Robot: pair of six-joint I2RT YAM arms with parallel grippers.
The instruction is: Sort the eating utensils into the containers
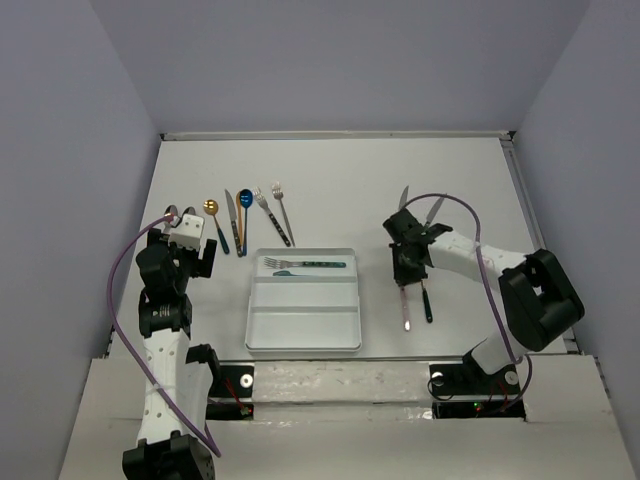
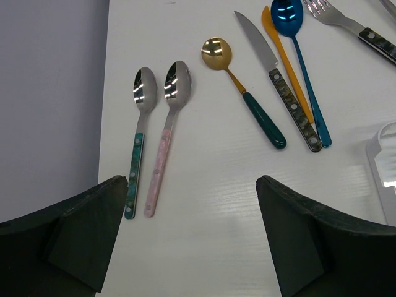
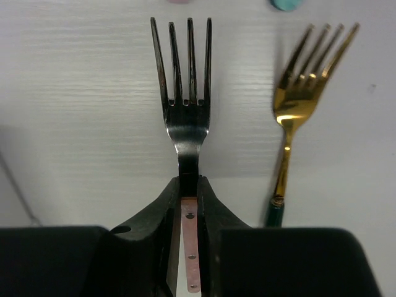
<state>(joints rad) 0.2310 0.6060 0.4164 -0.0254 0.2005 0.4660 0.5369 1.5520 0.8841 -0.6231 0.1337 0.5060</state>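
Note:
The white tray (image 1: 303, 325) lies mid-table; a teal-handled fork (image 1: 308, 264) lies in its far compartment. My right gripper (image 1: 407, 268) (image 3: 189, 180) is shut on the neck of a silver fork with a pink handle (image 3: 185, 117), low over the table; its handle (image 1: 405, 308) points toward me. A gold fork with a teal handle (image 3: 297, 111) lies just beside it (image 1: 427, 300). My left gripper (image 1: 192, 252) (image 2: 192, 182) is open and empty above bare table, near two silver spoons, one teal-handled (image 2: 137, 136) and one pink-handled (image 2: 166, 130).
A gold spoon (image 2: 241, 86), a knife (image 2: 275, 80), a blue spoon (image 2: 300, 62) and two forks (image 1: 277, 213) lie in a row beyond the tray's left end. Two knives (image 1: 418, 205) lie beyond the right gripper. The tray corner (image 2: 383, 161) is right of the left gripper.

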